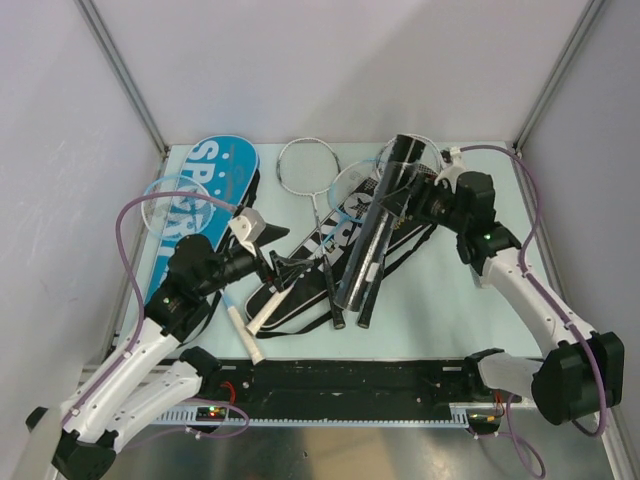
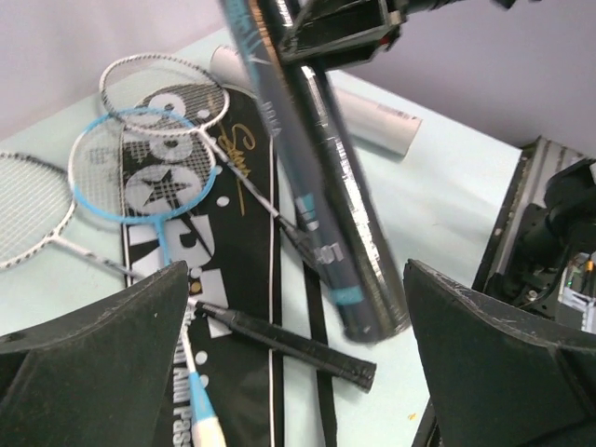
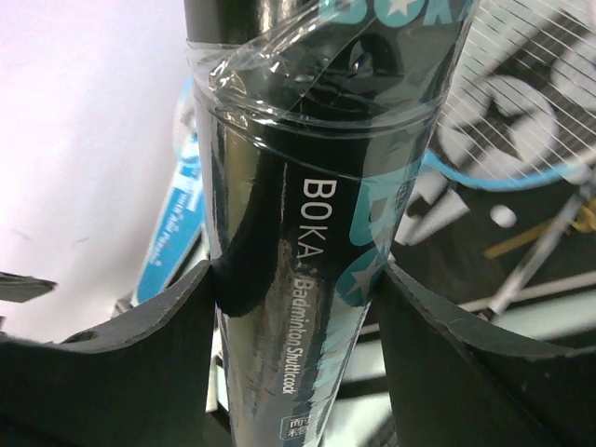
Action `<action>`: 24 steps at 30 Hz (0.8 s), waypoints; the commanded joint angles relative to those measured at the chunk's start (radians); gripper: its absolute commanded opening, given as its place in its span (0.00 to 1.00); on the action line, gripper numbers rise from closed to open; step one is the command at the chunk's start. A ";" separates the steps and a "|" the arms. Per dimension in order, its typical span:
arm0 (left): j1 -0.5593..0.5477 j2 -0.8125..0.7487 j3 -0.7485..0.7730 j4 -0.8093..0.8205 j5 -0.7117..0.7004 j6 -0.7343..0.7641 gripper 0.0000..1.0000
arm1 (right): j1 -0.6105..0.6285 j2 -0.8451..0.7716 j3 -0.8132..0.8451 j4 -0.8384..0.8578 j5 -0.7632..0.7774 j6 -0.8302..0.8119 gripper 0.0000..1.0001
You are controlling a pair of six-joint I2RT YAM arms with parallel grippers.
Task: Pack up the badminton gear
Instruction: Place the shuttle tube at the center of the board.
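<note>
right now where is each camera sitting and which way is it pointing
Top: above and behind the arm bases, looking down on the table; both arms show.
Left wrist: on the left arm, facing over the black bag and rackets; its open left gripper frames the view.
Right wrist: on the right arm, close against the black tube; the right gripper clamps it.
Shared: all three show that tube.

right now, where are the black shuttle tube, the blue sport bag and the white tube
black shuttle tube (image 3: 298, 279): right wrist view, on its printed label
blue sport bag (image 1: 222, 170): top external view, on its wide far end
white tube (image 2: 377, 116): left wrist view, middle of its visible side
</note>
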 commanded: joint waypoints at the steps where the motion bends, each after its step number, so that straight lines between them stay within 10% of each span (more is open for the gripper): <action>1: -0.007 -0.021 0.023 -0.071 -0.085 0.071 1.00 | -0.106 -0.036 0.082 -0.258 -0.080 -0.102 0.40; 10: -0.006 0.035 0.063 -0.182 -0.221 0.078 1.00 | -0.252 0.156 0.252 -0.720 0.073 -0.351 0.42; 24: -0.005 0.057 0.054 -0.224 -0.337 0.141 1.00 | -0.271 0.626 0.536 -0.900 0.558 -0.501 0.46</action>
